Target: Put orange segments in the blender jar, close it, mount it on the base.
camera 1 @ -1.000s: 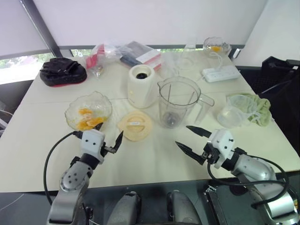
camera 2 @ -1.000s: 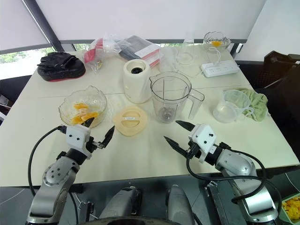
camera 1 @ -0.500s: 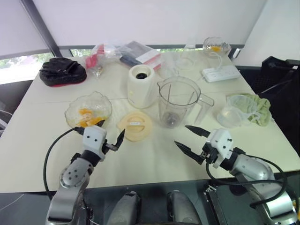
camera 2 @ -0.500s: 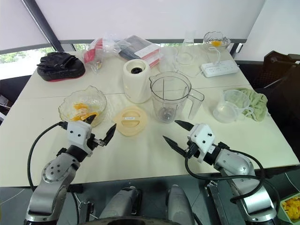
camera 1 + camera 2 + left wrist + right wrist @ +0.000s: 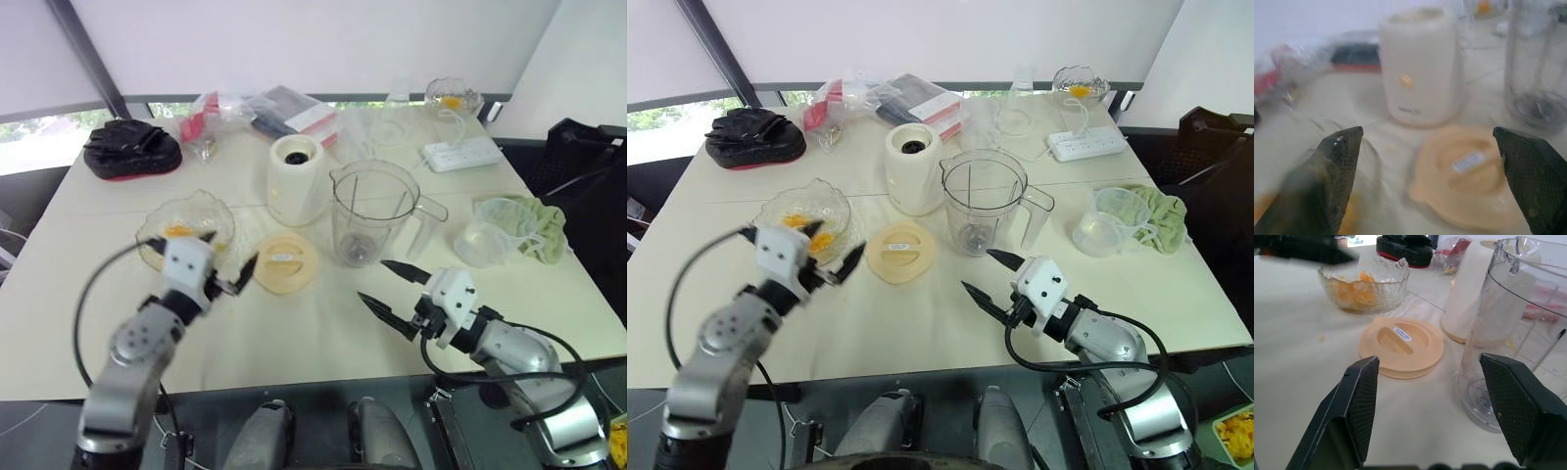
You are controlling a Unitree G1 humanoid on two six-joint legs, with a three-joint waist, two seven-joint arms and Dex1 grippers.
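Near the robot-side edge of the tabletop (image 5: pixel 304 328), the left end effector (image 5: pixel 227 257) hung empty with fingers apart, just beside the glass bowl (image 5: pixel 212 205) of orange segments (image 5: pixel 795 222). The right end effector (image 5: pixel 376 282) was also spread and empty, near the blender jar (image 5: pixel 374 211). The jar stood open mid-tabletop, with its lid (image 5: pixel 284 262) and base (image 5: pixel 297 179) beside it. Judged risks: slippery segments squirting from the pinch or dropping short of the jar, and fingers nudging the light bowl over.

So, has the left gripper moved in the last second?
Yes. The left gripper has moved forward, away from the robot, up to the near rim of the glass bowl. Its open fingers now sit level with the middle of the lid, not its near edge.
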